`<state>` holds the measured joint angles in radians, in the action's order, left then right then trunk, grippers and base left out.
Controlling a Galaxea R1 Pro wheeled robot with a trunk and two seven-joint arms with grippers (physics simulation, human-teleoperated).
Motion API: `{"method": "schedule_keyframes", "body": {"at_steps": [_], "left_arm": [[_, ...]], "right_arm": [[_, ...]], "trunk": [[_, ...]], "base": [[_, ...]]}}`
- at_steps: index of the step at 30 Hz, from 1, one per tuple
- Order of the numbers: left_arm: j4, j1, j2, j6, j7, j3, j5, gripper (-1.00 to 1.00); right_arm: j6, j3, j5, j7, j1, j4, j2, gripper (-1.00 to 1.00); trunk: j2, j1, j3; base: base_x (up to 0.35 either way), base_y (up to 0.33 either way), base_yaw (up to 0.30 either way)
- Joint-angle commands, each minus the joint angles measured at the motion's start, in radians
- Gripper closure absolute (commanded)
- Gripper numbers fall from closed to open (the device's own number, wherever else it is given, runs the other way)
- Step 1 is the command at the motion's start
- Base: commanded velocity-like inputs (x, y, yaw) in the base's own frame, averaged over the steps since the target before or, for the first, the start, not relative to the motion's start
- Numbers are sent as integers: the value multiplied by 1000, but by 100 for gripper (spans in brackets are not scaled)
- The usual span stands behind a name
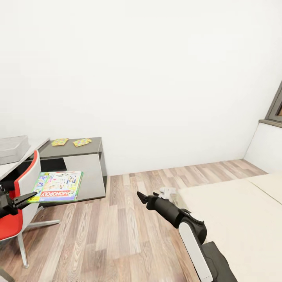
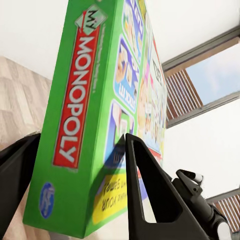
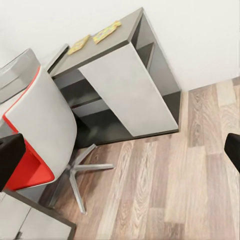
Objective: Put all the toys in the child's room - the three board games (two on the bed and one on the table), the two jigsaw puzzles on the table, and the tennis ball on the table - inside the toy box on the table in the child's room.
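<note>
Flat, board game (image 1: pixel 58 185) lengthwise toward wall.

Plain white walls (image 1: pixel 156 78) meet a wood-plank floor (image 1: pixel 117 235). A grey shelving unit (image 1: pixel 84 164) stands against the wall, a red-and-grey swivel chair (image 1: pixel 21 196) just beside it (chrome star base). Pale bed (image 1: pixel 235 215) opposite; dark-framed window (image 1: pixel 276 105) above it.

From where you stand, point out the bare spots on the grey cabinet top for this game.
The cabinet top is bare from the right puzzle to its right edge. The left part holds both puzzles, the other beside the first. The left gripper holds the Monopoly box.
</note>
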<state>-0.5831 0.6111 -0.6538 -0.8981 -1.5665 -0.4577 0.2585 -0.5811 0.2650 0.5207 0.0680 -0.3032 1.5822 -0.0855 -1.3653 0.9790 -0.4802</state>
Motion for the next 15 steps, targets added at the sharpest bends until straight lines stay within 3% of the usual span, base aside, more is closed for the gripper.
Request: {"method": "schedule_keyframes", "body": {"at_steps": [1, 5, 15], "left_arm": [[0, 1, 0, -10, -4, -1, 1, 100], [0, 1, 1, -11, -4, 0, 2, 100], [0, 1, 2, -10, -4, 2, 2, 100]], "right_arm": [[-5, -1, 0, 3, 0, 1, 0, -100], [-5, -1, 0, 4, 0, 1, 0, -100], [4, -1, 0, 4, 0, 1, 0, -100]], "trunk": [[-1, 0, -1], [20, -11, 8], [90, -50, 40]], "base": [[16, 5, 287], [6, 2, 198], [1, 0, 20]]}}
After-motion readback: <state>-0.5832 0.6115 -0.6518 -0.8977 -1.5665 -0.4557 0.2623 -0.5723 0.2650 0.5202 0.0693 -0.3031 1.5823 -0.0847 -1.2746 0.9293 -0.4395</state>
